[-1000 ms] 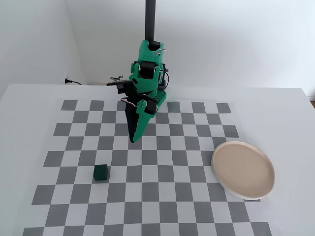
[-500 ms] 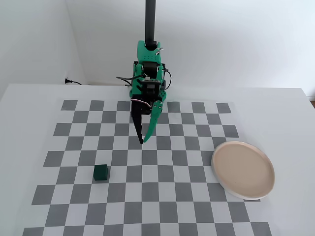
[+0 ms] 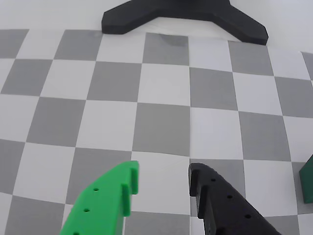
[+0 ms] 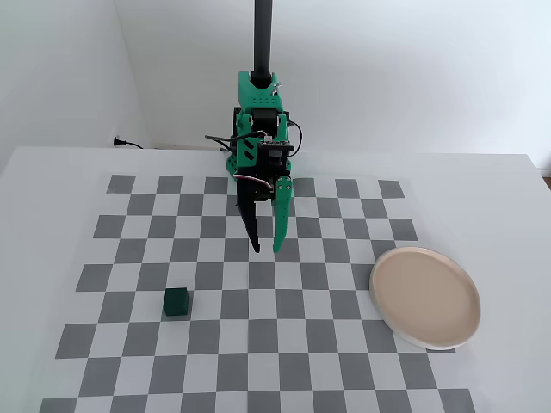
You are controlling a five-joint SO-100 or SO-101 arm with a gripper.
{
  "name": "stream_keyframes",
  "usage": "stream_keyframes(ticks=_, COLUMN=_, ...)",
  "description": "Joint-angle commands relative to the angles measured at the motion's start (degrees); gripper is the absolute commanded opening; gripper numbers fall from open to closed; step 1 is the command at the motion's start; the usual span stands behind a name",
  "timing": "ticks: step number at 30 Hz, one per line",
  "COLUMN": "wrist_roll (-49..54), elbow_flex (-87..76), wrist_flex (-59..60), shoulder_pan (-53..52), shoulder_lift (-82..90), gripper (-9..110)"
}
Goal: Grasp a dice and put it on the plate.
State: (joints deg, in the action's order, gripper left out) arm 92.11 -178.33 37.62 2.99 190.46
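The dark green dice [image 4: 176, 302] sits on the checkerboard at the left front in the fixed view; in the wrist view only its edge [image 3: 308, 180] shows at the right border. The beige-pink plate [image 4: 425, 296] lies empty at the right in the fixed view and is out of the wrist view. My gripper [image 4: 267, 248] hangs above the middle of the board, well apart from the dice and the plate. It is open and empty: in the wrist view the gripper [image 3: 161, 176] shows a bright green finger [image 3: 105, 198] and a black finger [image 3: 222, 203] with bare checker squares between them.
The checkered mat [image 4: 258, 344] lies on a white table. A black stand foot [image 3: 186, 17] sits at the far edge of the mat in the wrist view; it is out of the fixed view. White walls lie behind.
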Motion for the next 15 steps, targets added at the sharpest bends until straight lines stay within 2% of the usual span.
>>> stream_keyframes(ticks=1, wrist_roll=-0.3, elbow_flex=1.6, wrist_flex=-1.4, shoulder_pan=-1.1, shoulder_lift=0.7, gripper=11)
stream_keyframes(ticks=9, wrist_roll=0.5, elbow_flex=1.8, wrist_flex=-5.7, shoulder_pan=-3.1, shoulder_lift=-1.5, gripper=13)
stream_keyframes(ticks=15, wrist_roll=-0.1, elbow_flex=5.8, wrist_flex=-11.3, shoulder_pan=-3.6, shoulder_lift=-12.0, gripper=15)
